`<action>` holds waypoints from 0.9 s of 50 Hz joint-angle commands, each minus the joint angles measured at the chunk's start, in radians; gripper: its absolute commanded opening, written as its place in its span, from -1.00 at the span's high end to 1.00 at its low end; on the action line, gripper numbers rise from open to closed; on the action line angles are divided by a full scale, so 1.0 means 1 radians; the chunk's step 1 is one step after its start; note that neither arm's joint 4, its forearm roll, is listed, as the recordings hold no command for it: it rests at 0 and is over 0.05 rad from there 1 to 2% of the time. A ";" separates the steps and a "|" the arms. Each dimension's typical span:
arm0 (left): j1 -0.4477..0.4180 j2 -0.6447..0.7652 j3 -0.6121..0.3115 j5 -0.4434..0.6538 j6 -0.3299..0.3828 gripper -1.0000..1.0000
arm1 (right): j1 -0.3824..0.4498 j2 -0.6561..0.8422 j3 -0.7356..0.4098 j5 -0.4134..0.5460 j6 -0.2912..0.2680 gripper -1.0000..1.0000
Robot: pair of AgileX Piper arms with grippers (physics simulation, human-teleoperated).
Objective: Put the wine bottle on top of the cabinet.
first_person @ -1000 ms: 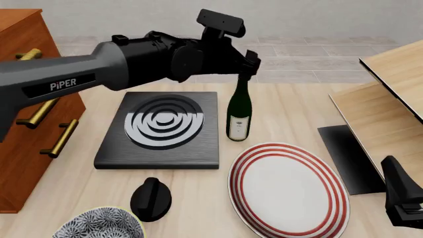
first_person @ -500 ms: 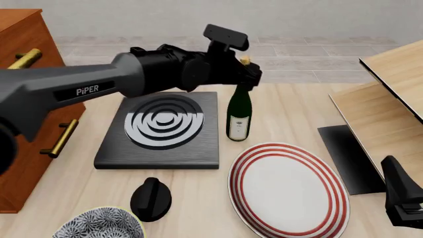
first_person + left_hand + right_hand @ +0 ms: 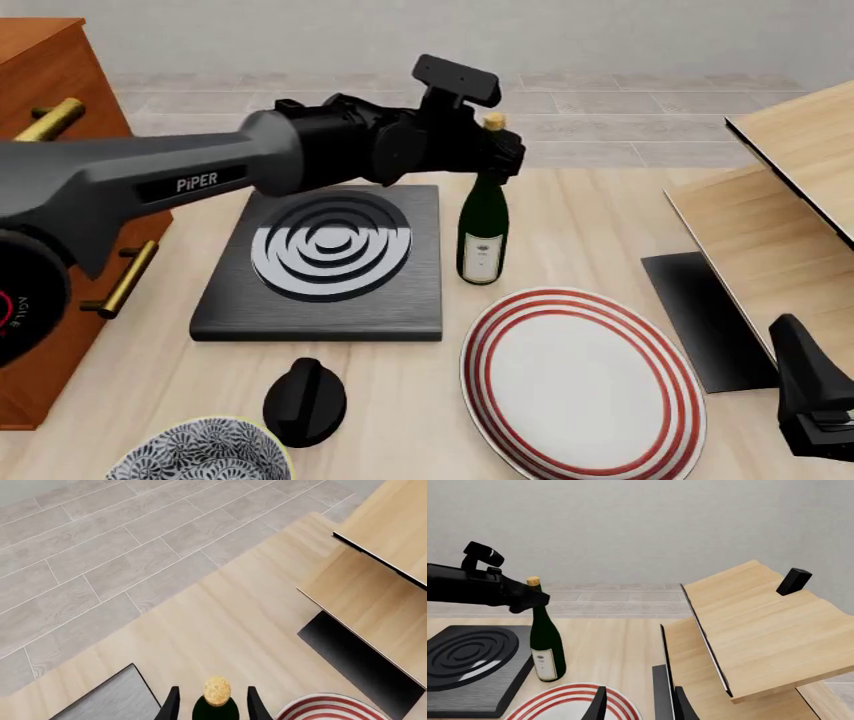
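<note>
The wine bottle (image 3: 482,235) stands at frame centre, just right of the stove plate (image 3: 324,260). The striped plate (image 3: 583,385) lies below it, the cabinet (image 3: 54,230) at far left.

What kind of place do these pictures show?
Probably a simulated kitchen or dining table: a hotplate, a striped plate and a wine bottle stand on the table.

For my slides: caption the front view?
Left gripper at the upright wine bottle neck, beside a striped plate.

Plain grey wall (image 3: 640,525); grey plank-tile floor (image 3: 100,565); pale wood table (image 3: 587,215); light-wood panelled furniture (image 3: 754,630) at right.
</note>
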 commanded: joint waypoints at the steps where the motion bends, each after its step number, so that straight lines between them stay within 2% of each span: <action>1: -0.001 0.018 -0.023 0.004 0.016 -1.00 | 0.000 0.000 0.000 0.000 0.000 -1.00; 13: -0.008 0.008 -0.026 -0.003 0.008 -1.00 | 0.000 0.000 0.000 0.000 0.000 -1.00; 14: -0.009 0.007 -0.028 -0.002 0.008 1.00 | 0.000 0.000 0.000 0.000 0.000 -1.00; 45: -0.045 -0.147 0.040 -0.016 0.011 1.00 | 0.000 0.000 0.000 0.000 0.000 -1.00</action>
